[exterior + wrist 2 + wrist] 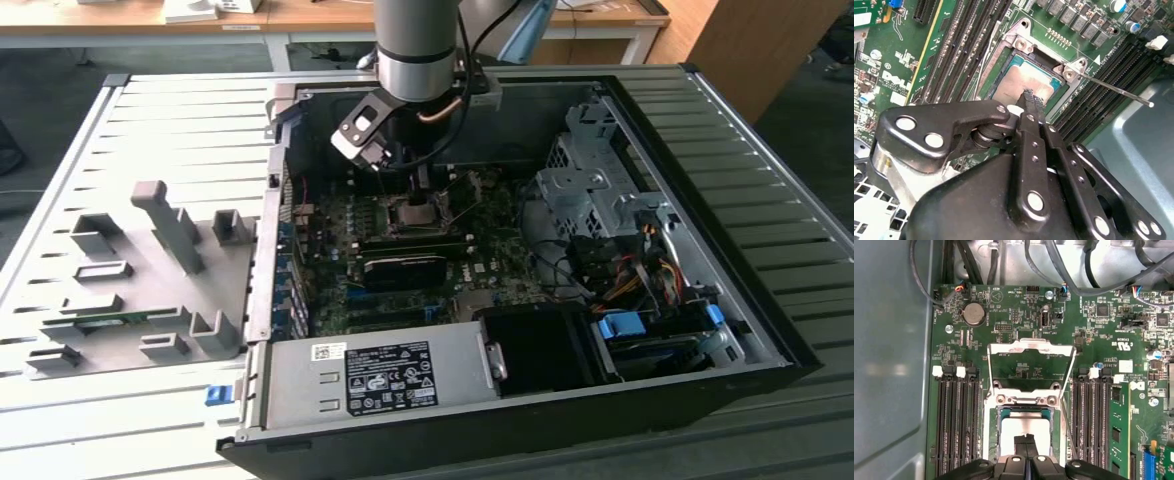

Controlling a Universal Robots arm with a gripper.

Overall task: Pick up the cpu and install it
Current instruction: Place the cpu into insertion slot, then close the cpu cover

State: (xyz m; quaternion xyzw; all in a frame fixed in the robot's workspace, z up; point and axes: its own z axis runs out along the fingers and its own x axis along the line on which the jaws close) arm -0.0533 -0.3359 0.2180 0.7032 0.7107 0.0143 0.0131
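A ribbed grey metal surface [134, 120] carries an open computer case [747, 240], with wooden desks [320, 18] behind. A printed label [387, 378] sits on the power supply box. The arm [414, 50] reaches straight down into the case. The hand [1031, 97] is narrow, fingers together, holding nothing, its tips at the cpu [1015, 82] lying in the socket.

Exterior view overlooks case [534, 430]; both wrist views closely share the cpu [1016, 82] [1019, 427].
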